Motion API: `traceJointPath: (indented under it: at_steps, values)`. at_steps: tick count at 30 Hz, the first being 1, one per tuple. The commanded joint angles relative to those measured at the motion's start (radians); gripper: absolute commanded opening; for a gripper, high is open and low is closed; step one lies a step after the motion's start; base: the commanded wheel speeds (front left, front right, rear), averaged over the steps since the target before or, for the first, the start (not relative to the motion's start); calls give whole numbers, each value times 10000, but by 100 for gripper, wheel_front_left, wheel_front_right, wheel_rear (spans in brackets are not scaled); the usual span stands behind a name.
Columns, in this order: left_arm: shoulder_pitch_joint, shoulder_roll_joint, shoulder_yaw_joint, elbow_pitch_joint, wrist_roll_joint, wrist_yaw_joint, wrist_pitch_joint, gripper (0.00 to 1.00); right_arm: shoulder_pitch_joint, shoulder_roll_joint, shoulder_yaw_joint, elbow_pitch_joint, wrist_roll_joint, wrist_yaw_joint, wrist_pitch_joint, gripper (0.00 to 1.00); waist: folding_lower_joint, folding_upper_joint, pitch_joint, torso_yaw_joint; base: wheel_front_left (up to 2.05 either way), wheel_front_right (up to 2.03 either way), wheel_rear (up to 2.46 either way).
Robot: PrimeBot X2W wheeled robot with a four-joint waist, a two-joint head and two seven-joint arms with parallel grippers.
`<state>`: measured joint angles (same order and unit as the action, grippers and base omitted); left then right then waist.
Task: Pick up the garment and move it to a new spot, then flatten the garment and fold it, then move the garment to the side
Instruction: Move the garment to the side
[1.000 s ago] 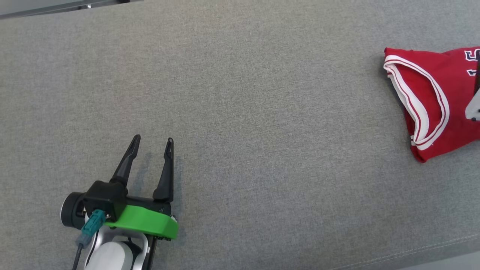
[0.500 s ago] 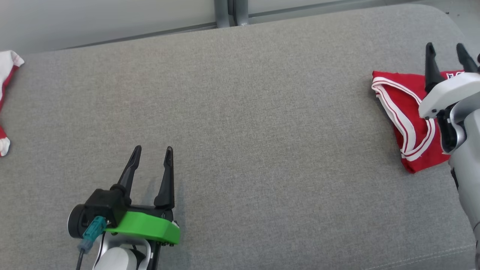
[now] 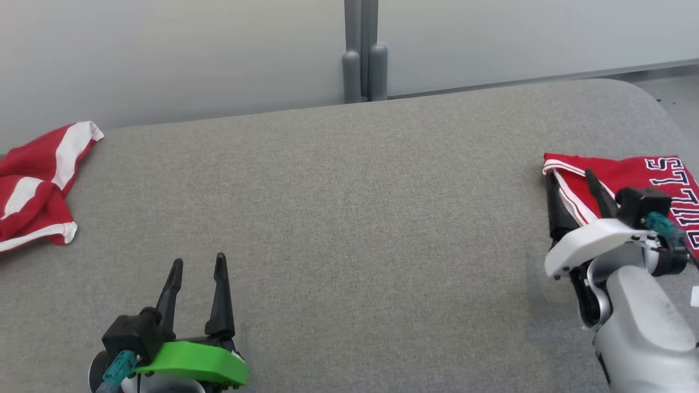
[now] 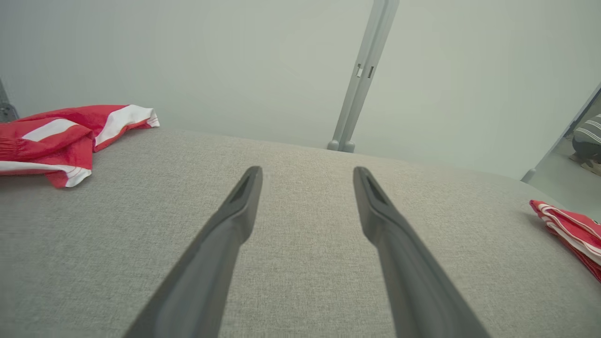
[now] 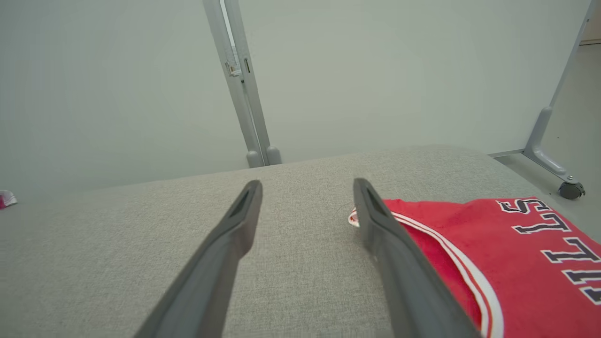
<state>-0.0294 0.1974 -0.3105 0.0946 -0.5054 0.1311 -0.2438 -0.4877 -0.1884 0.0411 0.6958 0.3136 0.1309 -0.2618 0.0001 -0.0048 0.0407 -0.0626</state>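
Your folded red jersey [image 3: 633,172] lay crosswise, white-trimmed opening pointing left, lettering sideways, while your left gripper [image 3: 199,260] and right gripper [image 3: 568,173] stood spread, empty.

Head cam has tilted up: wall post [image 3: 363,54] and a second red-white garment [image 3: 33,185] at far left are now in frame. The right gripper [image 3: 568,173], just a sliver at the edge a second ago, is now fully visible. Relative to the red jersey [image 3: 633,169] it has pulled back and left: tips were past the far edge, now at the left hem.
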Motion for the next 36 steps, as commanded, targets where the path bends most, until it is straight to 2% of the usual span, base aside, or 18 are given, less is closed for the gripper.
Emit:
traceJointPath:
  at_steps: [1,8,12,16,22,36]
  values:
    - [173,4,98,1,-65,48,-53,100,346,164,-25,-283,-181,-2,45,100,-1,48,-375,297,0,0,0]
    - [683,93,300,33,-104,137,-125,100,2057,1070,-221,-2361,-1072,-3,563,100,-1,48,-597,613,0,0,0]
    - [922,136,308,106,-30,177,-142,100,2917,1323,-241,-3658,-1263,-2,960,100,-1,48,-630,891,0,0,0]
    - [1019,129,244,156,35,165,-162,100,3478,1359,-159,-4407,-1189,-2,1205,100,-1,48,-621,1132,0,0,0]
    - [1016,101,127,230,161,130,-186,100,4113,1366,2,-5005,-994,-2,1296,100,-1,48,-603,1383,0,0,0]
    - [867,192,-13,249,233,148,-72,100,4461,1366,-41,-5433,-707,-2,1189,100,-1,48,-706,1518,0,0,0]
